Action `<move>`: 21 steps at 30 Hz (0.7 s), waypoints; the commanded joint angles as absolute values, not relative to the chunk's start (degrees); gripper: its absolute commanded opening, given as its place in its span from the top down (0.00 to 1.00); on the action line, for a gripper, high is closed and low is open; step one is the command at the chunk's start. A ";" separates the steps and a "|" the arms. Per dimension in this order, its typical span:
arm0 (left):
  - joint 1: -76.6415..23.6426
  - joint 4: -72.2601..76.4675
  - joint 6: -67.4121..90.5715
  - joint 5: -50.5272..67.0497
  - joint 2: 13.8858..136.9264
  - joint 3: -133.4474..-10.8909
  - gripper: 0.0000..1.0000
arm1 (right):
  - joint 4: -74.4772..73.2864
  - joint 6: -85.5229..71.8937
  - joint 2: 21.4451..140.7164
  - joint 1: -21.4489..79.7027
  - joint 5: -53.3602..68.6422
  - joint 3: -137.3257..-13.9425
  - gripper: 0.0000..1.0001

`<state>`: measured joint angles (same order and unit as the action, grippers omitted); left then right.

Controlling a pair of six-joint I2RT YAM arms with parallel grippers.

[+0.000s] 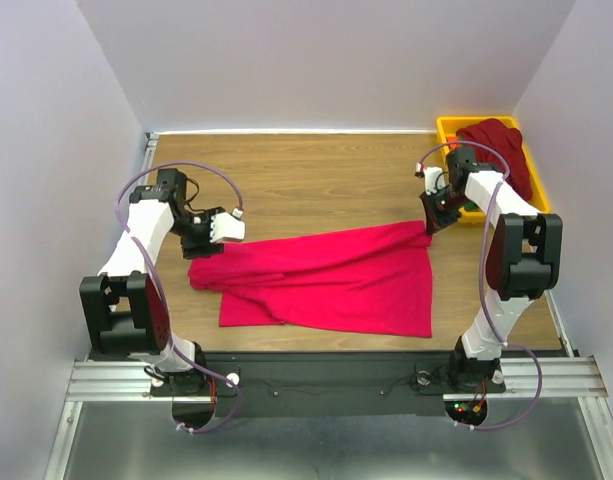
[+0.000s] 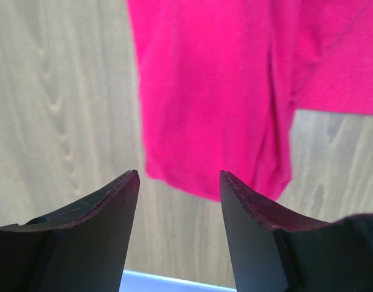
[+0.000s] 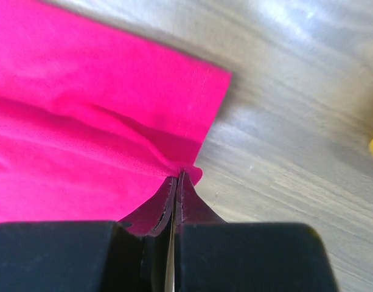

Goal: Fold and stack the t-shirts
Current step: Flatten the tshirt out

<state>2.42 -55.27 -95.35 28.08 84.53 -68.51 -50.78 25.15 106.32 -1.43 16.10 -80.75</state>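
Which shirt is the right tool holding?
The bright pink shirt spread on the table; the right tool pinches its corner. The maroon shirt lies heaped in the yellow tray.

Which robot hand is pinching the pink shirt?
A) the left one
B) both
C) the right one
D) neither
C: the right gripper is shut on a corner of the pink shirt, while the left gripper is open and grips nothing.
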 commanded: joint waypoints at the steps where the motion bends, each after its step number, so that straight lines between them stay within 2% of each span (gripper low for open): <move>1: 0.80 -59.42 -93.43 28.75 84.20 -65.84 0.32 | -51.50 21.98 104.85 -1.67 18.28 -85.24 1.00; 8: -2.28 -57.04 -91.05 27.68 86.92 -62.58 0.33 | -50.54 17.32 107.31 -2.90 19.42 -89.38 0.99; 11: -2.72 -56.43 -90.53 27.25 88.32 -61.97 0.38 | -50.28 16.44 109.59 -3.69 19.77 -90.88 1.00; 13: -2.64 -55.64 -89.92 26.28 89.38 -62.05 0.50 | -50.19 16.26 110.39 -3.69 19.43 -91.84 1.00; 14: -2.72 -55.11 -88.61 25.76 90.78 -62.83 0.62 | -50.10 16.26 111.26 -3.69 19.34 -92.45 1.00; 16: -2.64 -55.02 -86.93 25.75 92.45 -64.76 0.75 | -50.01 16.26 111.97 -3.69 19.16 -92.81 1.00; 17: -2.38 -54.93 -85.01 26.19 94.11 -65.91 0.92 | -49.92 16.61 112.32 -3.69 19.07 -92.99 0.99; 18: -1.76 -54.50 -84.03 26.63 94.91 -68.79 0.99 | -50.01 16.79 113.02 -3.69 18.81 -93.42 0.99; 21: -0.44 -53.09 -80.79 28.39 97.90 -75.20 1.00 | -50.01 18.01 114.43 -3.69 18.28 -94.13 0.99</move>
